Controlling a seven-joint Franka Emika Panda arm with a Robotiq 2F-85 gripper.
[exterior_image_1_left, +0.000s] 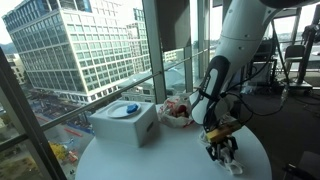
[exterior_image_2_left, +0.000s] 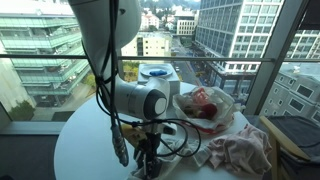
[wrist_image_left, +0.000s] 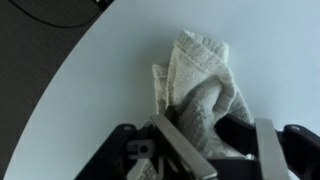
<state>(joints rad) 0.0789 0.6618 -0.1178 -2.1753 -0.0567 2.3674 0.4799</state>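
In the wrist view a crumpled white terry cloth (wrist_image_left: 200, 75) lies on the round white table (wrist_image_left: 90, 90). My gripper (wrist_image_left: 215, 140) is down over its near end. A bunched fold of the cloth fills the space between the fingers, pressed against the left finger (wrist_image_left: 180, 150) and the dark pad of the right one. In both exterior views the gripper (exterior_image_1_left: 222, 150) (exterior_image_2_left: 146, 165) points down at a slant toward the table near its edge, with the cloth (exterior_image_1_left: 231, 163) showing under it.
A white box (exterior_image_1_left: 125, 122) with a blue item on top stands at the table's window side. A clear plastic bag (exterior_image_2_left: 205, 105) of red things sits beside a pinkish rag (exterior_image_2_left: 245, 150). Black cables (exterior_image_2_left: 185, 140) trail near the gripper. Windows bound the table.
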